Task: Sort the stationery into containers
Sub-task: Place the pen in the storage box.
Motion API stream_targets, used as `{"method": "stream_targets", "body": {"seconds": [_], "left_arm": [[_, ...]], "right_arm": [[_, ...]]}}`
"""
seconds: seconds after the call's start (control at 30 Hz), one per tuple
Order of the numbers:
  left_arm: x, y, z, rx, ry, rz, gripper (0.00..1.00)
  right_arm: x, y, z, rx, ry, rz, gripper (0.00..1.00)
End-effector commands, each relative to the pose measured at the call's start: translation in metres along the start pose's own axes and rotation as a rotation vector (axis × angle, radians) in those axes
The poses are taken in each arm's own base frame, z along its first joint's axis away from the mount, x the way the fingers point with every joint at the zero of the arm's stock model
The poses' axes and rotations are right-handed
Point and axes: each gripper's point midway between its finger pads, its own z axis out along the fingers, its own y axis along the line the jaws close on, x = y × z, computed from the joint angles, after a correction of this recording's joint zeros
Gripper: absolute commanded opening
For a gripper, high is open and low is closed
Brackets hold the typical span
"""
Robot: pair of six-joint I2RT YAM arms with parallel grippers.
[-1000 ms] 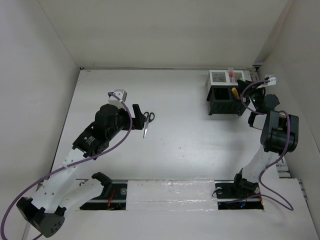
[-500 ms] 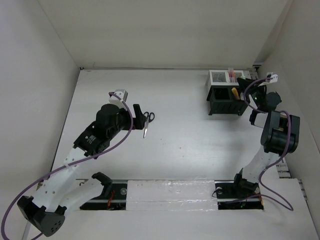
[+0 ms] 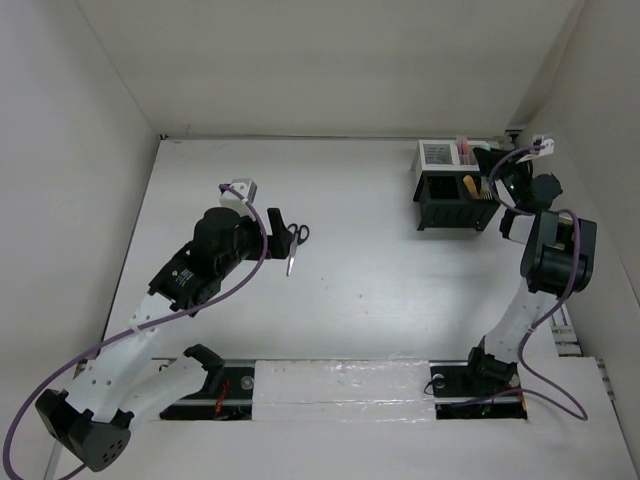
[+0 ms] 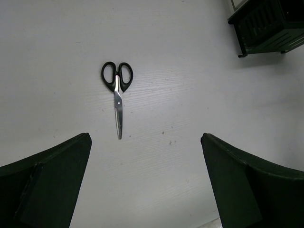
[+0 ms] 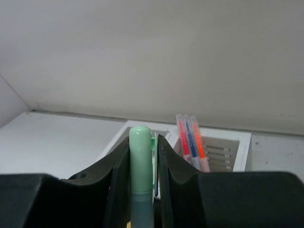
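**Right arm.** Your right gripper [image 5: 142,142] is closed on the green highlighter [image 5: 140,164], whose rounded end pokes past the fingertips, a hold that suits lowering it endwise into a compartment. The arm reaches far right, beside the black organiser [image 3: 455,205] and the white box [image 5: 223,137] holding thin pens [image 5: 190,140].

**Left arm.** Your left gripper [image 4: 147,175] is spread wide and empty. It is angled down over the scissors [image 4: 117,97], which lie flat on the table [image 3: 380,260], probably the next pick.

White tabletop [image 3: 370,290], few small dark specks. Black mesh organiser [image 3: 452,208] stands on it. White mesh box [image 3: 437,153] touches the organiser's far side. Black-handled scissors [image 3: 293,246] lie flat, blades closed, well left of the organiser.
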Motion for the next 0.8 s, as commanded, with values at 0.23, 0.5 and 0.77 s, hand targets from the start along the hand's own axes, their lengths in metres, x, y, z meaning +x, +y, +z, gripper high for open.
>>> {"method": "stream_targets", "body": {"seconds": [0.23,0.5,0.77], "left_arm": [[0.000,-0.010,0.003,0.043,0.008,0.007,1.00],[0.002,-0.013,0.003,0.060,0.015,0.016,1.00],[0.000,-0.015,0.003,0.072,0.011,0.015,1.00]], "right_arm": [[-0.049,0.042,-0.003,-0.266,-0.227,-0.301,0.00],[-0.045,0.046,-0.014,-0.255,-0.206,-0.319,0.00],[-0.054,0.054,-0.026,-0.234,-0.215,-0.361,0.08]]}}
